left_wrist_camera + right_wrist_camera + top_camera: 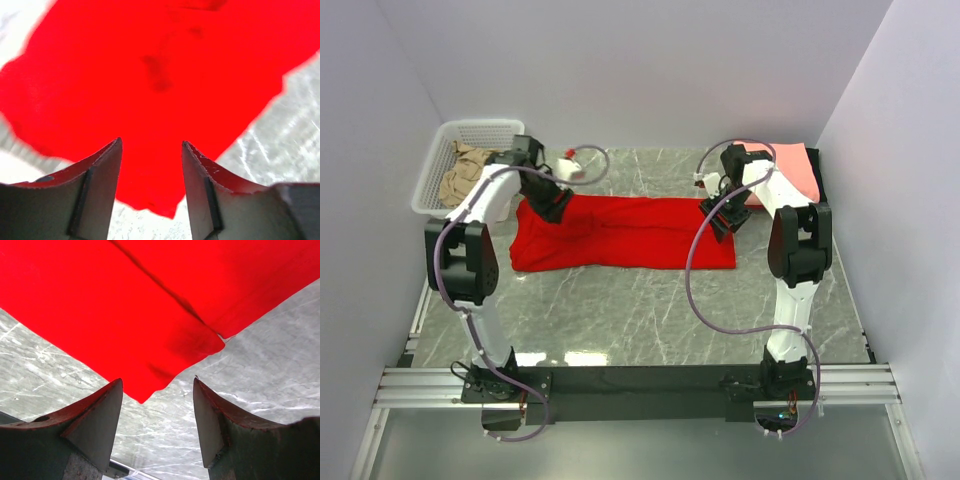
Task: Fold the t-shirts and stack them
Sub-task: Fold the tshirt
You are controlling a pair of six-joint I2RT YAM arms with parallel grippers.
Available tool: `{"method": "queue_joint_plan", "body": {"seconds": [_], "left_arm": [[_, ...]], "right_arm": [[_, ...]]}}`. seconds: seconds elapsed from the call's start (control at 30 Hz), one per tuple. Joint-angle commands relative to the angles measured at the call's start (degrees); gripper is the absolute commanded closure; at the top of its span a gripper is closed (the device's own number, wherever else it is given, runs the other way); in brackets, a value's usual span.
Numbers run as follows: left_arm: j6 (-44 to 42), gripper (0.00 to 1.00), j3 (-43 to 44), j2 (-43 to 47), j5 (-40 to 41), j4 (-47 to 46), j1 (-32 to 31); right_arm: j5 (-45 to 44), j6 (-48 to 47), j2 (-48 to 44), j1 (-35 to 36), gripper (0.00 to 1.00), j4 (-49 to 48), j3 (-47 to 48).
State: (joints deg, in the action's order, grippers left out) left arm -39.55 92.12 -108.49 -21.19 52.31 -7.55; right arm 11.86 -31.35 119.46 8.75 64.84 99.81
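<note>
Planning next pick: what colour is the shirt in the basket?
The shirt is tan; best in top view.

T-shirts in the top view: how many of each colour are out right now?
Red t-shirt, on the table: 1
Salmon-pink t-shirt, back right: 1
Tan cloth in the white mesh basket: 1
Total: 3
Dark edge beneath the pink: too hidden to count.

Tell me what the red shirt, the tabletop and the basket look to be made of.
The red shirt looks like soft, matte cloth: it creases and lies in flat folds. The tabletop is a glossy grey marble pattern with white veins and light glare, so either stone or printed laminate. The basket looks like white rigid plastic, with open mesh walls.
</note>
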Motion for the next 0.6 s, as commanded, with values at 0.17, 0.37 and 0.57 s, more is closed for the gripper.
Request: {"method": "queue_joint_plan", "body": {"seconds": [0.17, 0.37, 0.57], "left_arm": [[7.55, 0.54, 3.07, -3.83, -2.62, -1.69, 6.32], [13.96, 0.56, 0.00, -2.53, -2.36, -4.85, 6.32], [18.36, 0.54, -6.33, 2.83, -1.92, -8.11, 6.32]], "right_arm": [[1.94, 2.52, 3.23, 1.09, 0.46, -1.55, 6.36], [0.89, 4.55, 9.11, 2.58, 0.50, -4.98, 9.88], [-3.59, 5.51, 12.46, 3.46, 0.62, -4.37, 9.44]]}}
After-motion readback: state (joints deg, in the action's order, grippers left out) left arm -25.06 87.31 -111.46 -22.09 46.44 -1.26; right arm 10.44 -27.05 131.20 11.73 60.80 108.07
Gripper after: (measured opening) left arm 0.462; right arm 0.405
